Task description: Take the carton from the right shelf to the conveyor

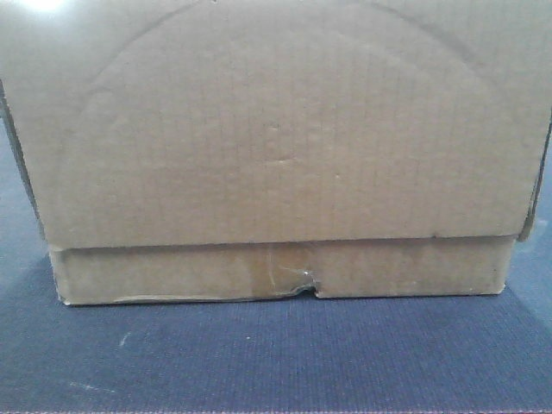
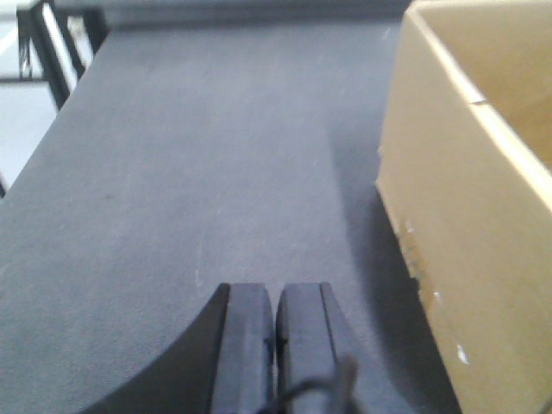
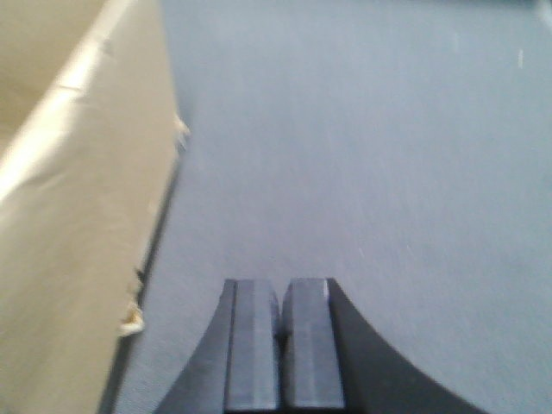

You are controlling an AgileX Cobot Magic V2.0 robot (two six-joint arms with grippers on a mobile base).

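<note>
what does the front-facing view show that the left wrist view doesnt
Only the front-facing view shows the carton's taped flap strip with its small torn notch, and no gripper. Only the left wrist view shows the left gripper, jaws closed on nothing, apart from the carton's side on its right, plus a dark frame past the belt's edge. Both show the carton sitting on the conveyor.

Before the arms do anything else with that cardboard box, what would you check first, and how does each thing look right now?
1. Carton lies on the conveyor: ok.
2. Left pincer shut, holding nothing, beside the carton with belt showing between them: ok.
3. Right pincer shut, holding nothing, on the carton's other side, not touching it: ok.
4. Taped flap strip intact: not ok, small torn notch.
5. Carton fully inside the belt edges: cannot tell; its far side is hidden.
</note>
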